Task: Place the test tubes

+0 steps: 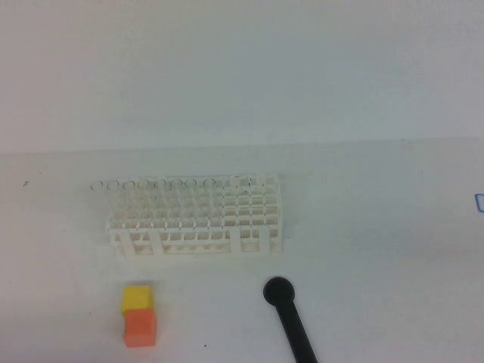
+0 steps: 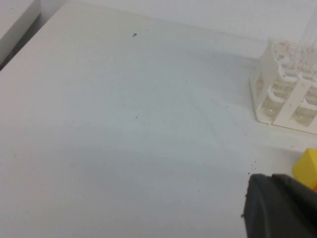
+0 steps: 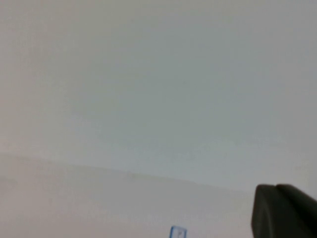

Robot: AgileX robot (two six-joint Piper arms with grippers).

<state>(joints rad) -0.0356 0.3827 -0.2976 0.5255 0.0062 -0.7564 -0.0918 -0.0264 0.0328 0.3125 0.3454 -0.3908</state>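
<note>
Both grippers clear of a white rack [image 1: 198,231] already holding clear test tubes [image 1: 151,193]; probably late in the task.

Left gripper [image 2: 278,204] held back, short of a yellow block [image 2: 307,166], left of the rack. Right gripper [image 3: 285,210] far right, facing bare table. Cannot tell whether either is open or closed. Tubes upright in the rack's left and middle cells; right-end cells seemingly empty. No loose tube in sight, so likely little left. Nearer the robot: orange block [image 1: 141,327] touching the yellow one, black spoon [image 1: 287,314].

1 yellow block [image 1: 136,297], beyond the left gripper's finger [image 2: 280,208], touches 1 orange block [image 1: 140,327]. 1 black round-headed utensil [image 1: 287,314] lies on the table [image 1: 378,249]. 1 blue mark [image 3: 177,232] sits near the right gripper's finger [image 3: 282,210].
</note>
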